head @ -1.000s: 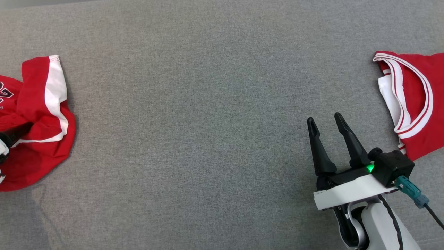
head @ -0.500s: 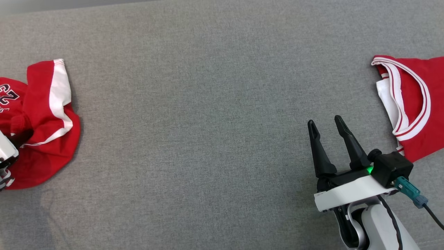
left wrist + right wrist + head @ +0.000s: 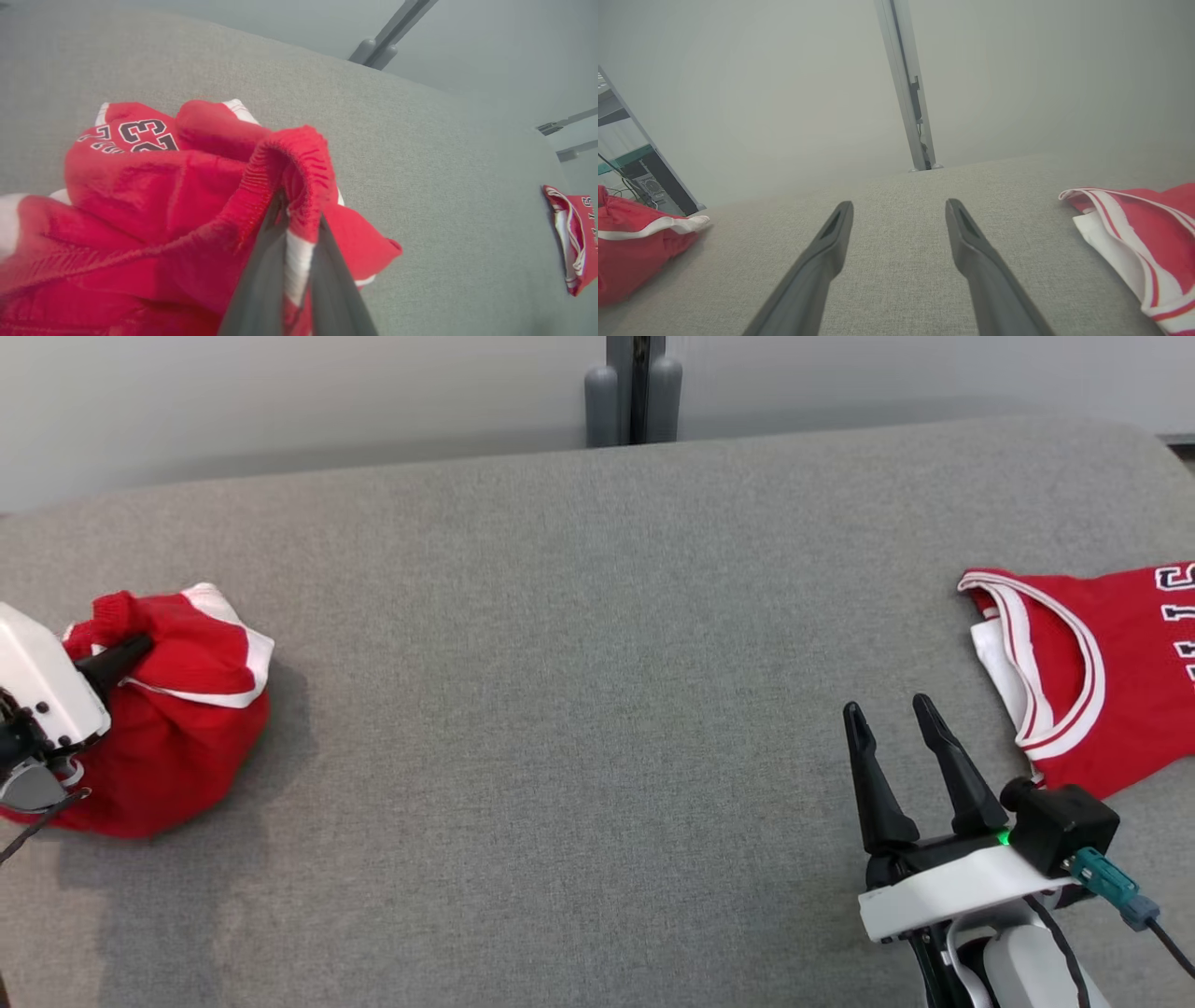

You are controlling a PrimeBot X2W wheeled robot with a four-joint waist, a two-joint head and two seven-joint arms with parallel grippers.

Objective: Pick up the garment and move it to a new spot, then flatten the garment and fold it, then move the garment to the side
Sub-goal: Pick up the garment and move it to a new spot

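Shorts (image 3: 177,747), jersey (image 3: 1111,709): two garments (left pincer (image 3: 301,212) clamps shorts).

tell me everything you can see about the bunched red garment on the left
The red garment looks like soft knit sports shorts: red cloth, a white side stripe, a ribbed elastic waistband and a black number 23 edged in white. It is crumpled into a bundle at the left of the gray padded surface, with its lower part apparently resting there. The left gripper is shut on a raised fold of the waistband.
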